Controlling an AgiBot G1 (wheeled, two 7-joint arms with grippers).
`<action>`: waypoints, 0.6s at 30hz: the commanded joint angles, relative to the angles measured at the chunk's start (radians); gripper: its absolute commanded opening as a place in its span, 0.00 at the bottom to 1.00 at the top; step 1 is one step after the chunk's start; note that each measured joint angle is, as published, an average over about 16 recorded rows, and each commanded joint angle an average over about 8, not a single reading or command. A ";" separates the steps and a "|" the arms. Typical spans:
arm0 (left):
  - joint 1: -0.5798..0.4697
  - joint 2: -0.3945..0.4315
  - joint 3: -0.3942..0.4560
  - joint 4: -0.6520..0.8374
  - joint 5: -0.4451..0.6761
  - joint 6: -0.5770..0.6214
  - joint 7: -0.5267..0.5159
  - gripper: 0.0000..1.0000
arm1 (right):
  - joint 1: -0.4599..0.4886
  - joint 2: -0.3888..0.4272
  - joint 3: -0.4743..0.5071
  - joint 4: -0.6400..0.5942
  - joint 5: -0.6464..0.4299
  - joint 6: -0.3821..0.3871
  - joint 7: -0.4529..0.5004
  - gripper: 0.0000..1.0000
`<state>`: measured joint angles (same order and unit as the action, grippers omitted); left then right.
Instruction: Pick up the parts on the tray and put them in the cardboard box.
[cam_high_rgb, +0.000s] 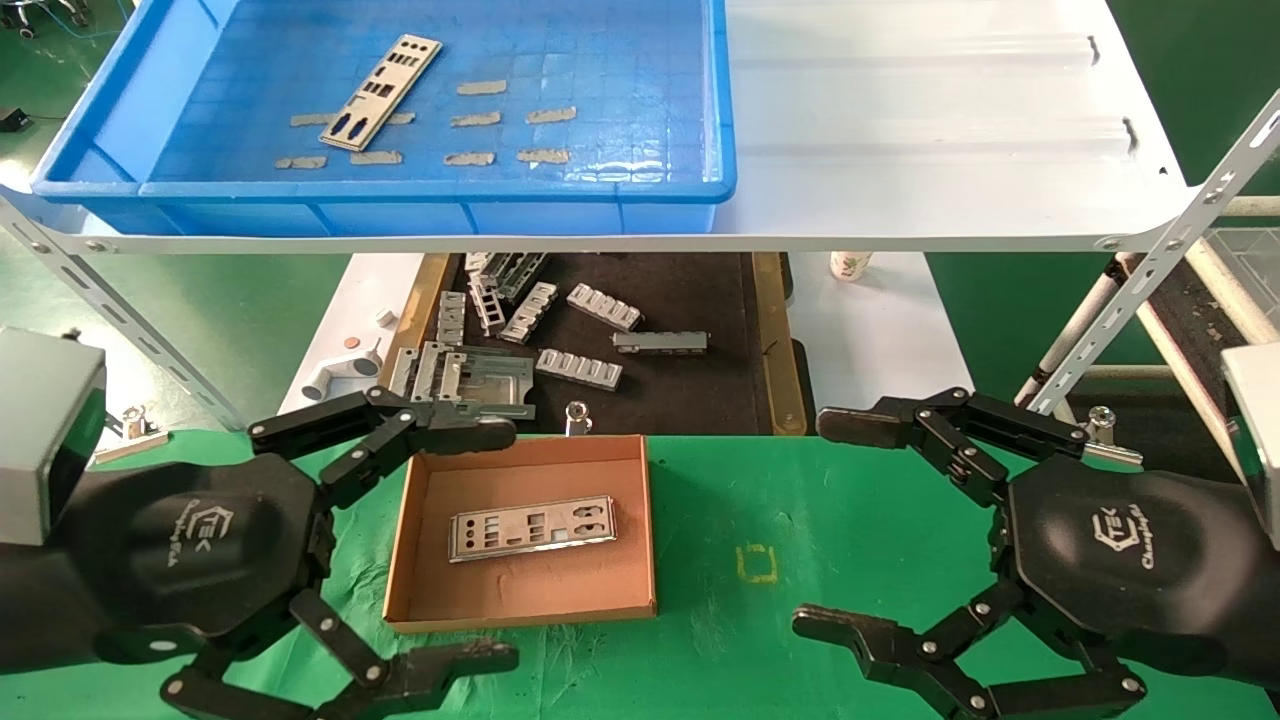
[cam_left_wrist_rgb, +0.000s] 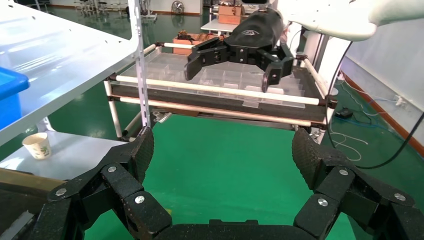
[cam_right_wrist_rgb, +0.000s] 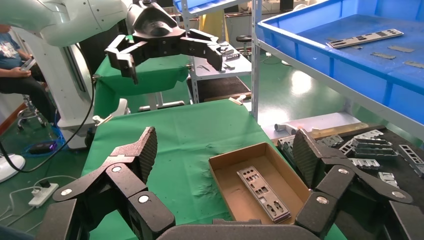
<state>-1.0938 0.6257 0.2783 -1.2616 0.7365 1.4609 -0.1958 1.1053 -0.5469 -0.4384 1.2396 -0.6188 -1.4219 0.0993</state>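
— Head view first: what have you got?

— I see one of the parts (cam_high_rgb: 532, 528) lying flat on the floor of the cardboard box (cam_high_rgb: 420, 590), which sits on the green cloth (cam_high_rgb: 760, 500) close in front of me. A second part (cam_high_rgb: 382, 91) lies on the grid floor of the blue tray (cam_high_rgb: 400, 205), up on the white shelf (cam_high_rgb: 950, 130), among the grey tape strips (cam_high_rgb: 500, 120).

— And the grippers?

— My left gripper (cam_high_rgb: 490, 545) hangs just beside the box on its left, fingers spread wide and carrying nothing; the upper finger reaches over the box's far left corner. My right gripper (cam_high_rgb: 830, 525) hovers over bare cloth to the right of the box, well apart from it, also spread wide and empty.

— Anything else in the way?

— Below the shelf sits a black-floored tray (cam_high_rgb: 700, 390) holding grey ribbed brackets (cam_high_rgb: 580, 368), beyond the box. From the right wrist I can see the plate (cam_right_wrist_rgb: 263, 193) in the box (cam_right_wrist_rgb: 227, 195) between my own fingertips (cam_right_wrist_rgb: 145, 150) — and the other part (cam_right_wrist_rgb: 364, 38) up in the blue tray (cam_right_wrist_rgb: 320, 52).
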 joint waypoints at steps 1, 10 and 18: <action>0.001 0.000 -0.002 0.003 -0.003 -0.005 -0.003 1.00 | 0.000 0.000 0.000 0.000 0.000 0.000 0.000 0.00; -0.160 0.097 0.019 0.141 0.093 -0.155 -0.018 1.00 | 0.000 0.000 0.000 0.000 0.000 0.000 0.000 0.00; -0.387 0.209 0.079 0.397 0.252 -0.271 0.007 1.00 | 0.000 0.000 0.000 0.000 0.000 0.000 0.000 0.00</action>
<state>-1.4753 0.8350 0.3538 -0.8599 0.9827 1.1899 -0.1778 1.1053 -0.5469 -0.4384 1.2396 -0.6188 -1.4220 0.0993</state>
